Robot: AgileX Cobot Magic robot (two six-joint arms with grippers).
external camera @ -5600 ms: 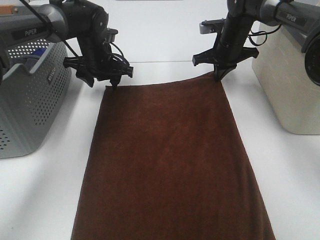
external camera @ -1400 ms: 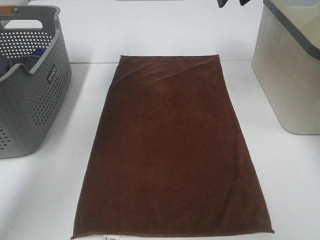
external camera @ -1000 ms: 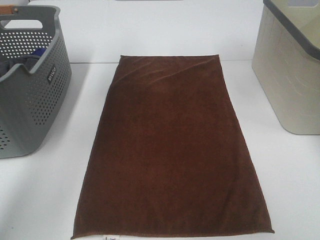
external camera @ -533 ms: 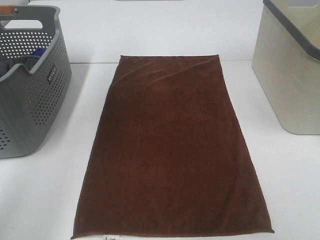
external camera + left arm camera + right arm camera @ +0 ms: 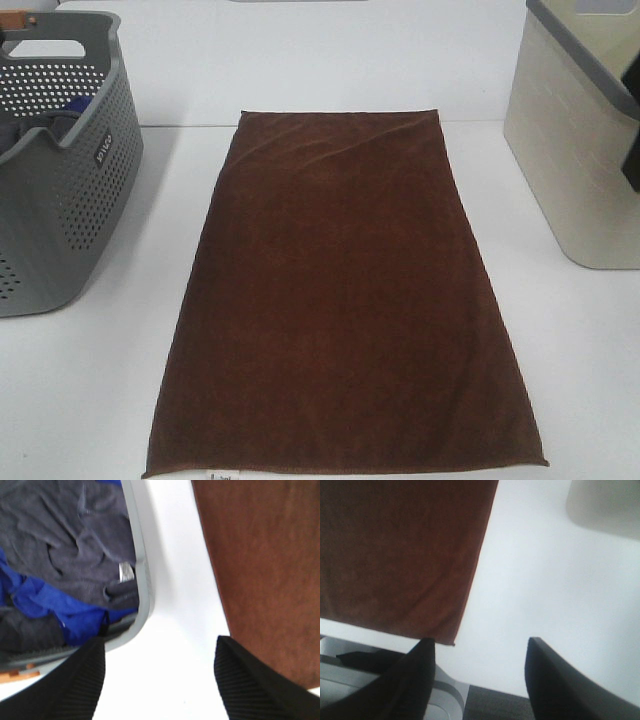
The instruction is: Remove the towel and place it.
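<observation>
The dark brown towel (image 5: pixel 340 300) lies flat and spread out on the white table (image 5: pixel 580 340), its long side running away from the front edge, a small white tag at its near hem. It also shows in the left wrist view (image 5: pixel 260 565) and the right wrist view (image 5: pixel 400 550). Neither gripper shows in the exterior view. My left gripper (image 5: pixel 160 680) is open and empty, high above bare table between the grey basket (image 5: pixel 142 580) and the towel's edge. My right gripper (image 5: pixel 480 680) is open and empty, above the table beside a towel corner.
The grey perforated basket (image 5: pixel 70 200) stands at the left, holding grey and blue (image 5: pixel 45 600) clothes. A beige bin (image 5: pixel 585 140) stands at the right, also in the right wrist view (image 5: pixel 605 502). A dark piece of the arm (image 5: pixel 632 150) shows at the right edge.
Both grippers let go of the towel's far corners and withdrew out of the exterior view. The towel has lain still for the last second. A dark arm part has appeared at the right edge.
</observation>
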